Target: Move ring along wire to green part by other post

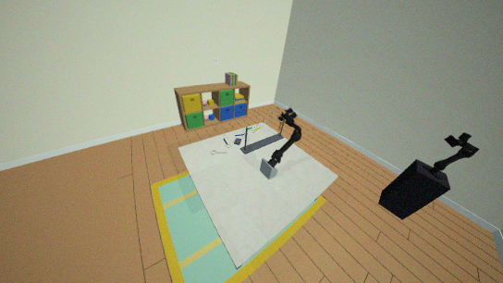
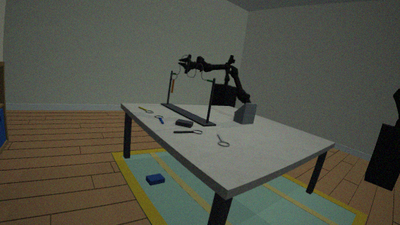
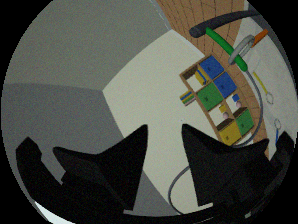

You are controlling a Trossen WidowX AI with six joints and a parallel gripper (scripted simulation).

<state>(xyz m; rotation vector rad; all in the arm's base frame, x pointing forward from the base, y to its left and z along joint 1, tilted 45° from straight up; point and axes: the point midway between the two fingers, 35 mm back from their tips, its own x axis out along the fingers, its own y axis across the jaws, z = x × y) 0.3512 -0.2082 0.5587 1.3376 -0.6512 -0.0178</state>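
Note:
The wire stand has a dark base (image 2: 187, 115) (image 1: 261, 143) and two posts on the white table (image 2: 257, 154) (image 1: 259, 203). The ring's orange handle (image 2: 173, 85) (image 3: 258, 35) hangs at the far post (image 2: 169, 90), on the green part (image 3: 221, 38) of the wire. The other post (image 2: 210, 101) carries a green part (image 2: 209, 79) too. The thin grey wire (image 2: 191, 73) (image 3: 174, 191) curves between them. My gripper (image 2: 182, 65) (image 1: 283, 116) (image 3: 165, 128) hovers at wire height just beside the far post, above and to the right of the handle. Its fingers stand partly apart with nothing between them.
Spare rings with handles (image 2: 223, 141) (image 2: 188, 131) (image 2: 159, 118) (image 2: 145, 109) and a dark block (image 2: 184, 123) lie on the table beside the stand. The arm's grey base block (image 2: 245, 113) stands behind. A shelf (image 1: 213, 104) (image 3: 216, 99) is at the wall. A black box (image 1: 414, 187) is to the right.

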